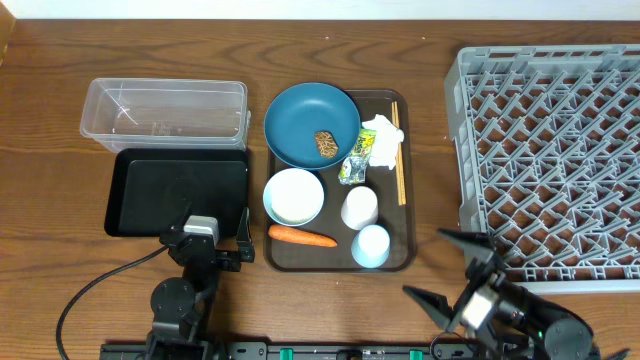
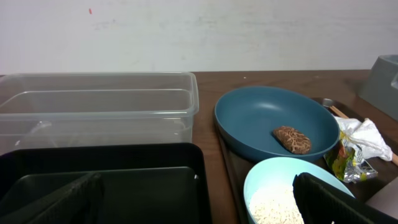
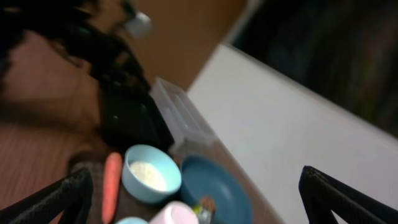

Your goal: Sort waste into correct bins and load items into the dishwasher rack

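Observation:
The dark-blue plate [image 1: 300, 112] with the brown lump [image 1: 325, 144] lies on a brown serving tray [image 1: 405, 215]. With it are the bowl [image 1: 294, 196] of rice [image 2: 273, 202], the carrot [image 1: 302, 237], two cups [image 1: 360, 207] [image 1: 371, 245], tissue [image 1: 382, 140], wrapper [image 1: 355, 165] and chopsticks [image 1: 398, 150]. The clear tub [image 1: 165, 110] and black tray [image 1: 178, 192] sit to the left, and the grey rack [image 1: 550, 170] to the right. My left gripper [image 1: 208, 232] hangs open at the black tray's near edge. My right gripper [image 1: 448, 272] is open and empty near the rack's front corner.
In the left wrist view the black tray [image 2: 124, 168] lies right below my fingers, with the tub [image 2: 99, 109] behind it and the plate [image 2: 267, 121] to the right. The right wrist view, blurred, shows the carrot [image 3: 112, 186], bowl [image 3: 151, 173] and plate [image 3: 217, 186].

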Tool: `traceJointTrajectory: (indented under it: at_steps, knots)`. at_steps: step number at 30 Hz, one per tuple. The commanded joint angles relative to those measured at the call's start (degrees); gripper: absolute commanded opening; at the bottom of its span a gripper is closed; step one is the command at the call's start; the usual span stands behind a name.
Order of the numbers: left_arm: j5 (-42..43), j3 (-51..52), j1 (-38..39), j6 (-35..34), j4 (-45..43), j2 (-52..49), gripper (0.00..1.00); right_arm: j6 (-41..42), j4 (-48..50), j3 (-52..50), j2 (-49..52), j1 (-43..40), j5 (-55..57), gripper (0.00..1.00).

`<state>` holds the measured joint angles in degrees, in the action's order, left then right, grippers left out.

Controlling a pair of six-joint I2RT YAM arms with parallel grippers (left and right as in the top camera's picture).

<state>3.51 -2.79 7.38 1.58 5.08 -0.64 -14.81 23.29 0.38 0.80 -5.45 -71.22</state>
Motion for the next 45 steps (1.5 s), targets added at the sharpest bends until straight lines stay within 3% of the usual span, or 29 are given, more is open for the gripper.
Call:
traceJointTrajectory:
  at_steps: [1, 8, 26, 41, 45]
  knots:
    - [0.6, 1.6, -0.1, 0.8, 0.4, 0.0, 0.98, 0.0, 2.8, -0.1, 0.0, -0.2, -8.8, 0.99]
    - [0.5, 1.6, -0.1, 0.8, 0.4, 0.0, 0.98, 5.5, 2.7, -0.1, 0.0, -0.2, -6.6, 0.99]
    - [0.6, 1.6, -0.1, 0.8, 0.4, 0.0, 0.98, 20.5, 2.7, 0.1, 0.0, -0.2, 19.1, 0.99]
    - [0.6, 1.6, -0.1, 0.8, 0.4, 0.0, 0.98, 20.3, 2.1, 1.0, 0.0, -0.2, 17.8, 0.99]
    - [0.6, 1.6, -0.1, 0.8, 0.4, 0.0, 0.98, 18.6, -2.6, 1.0, 0.0, -0.2, 24.9, 0.99]
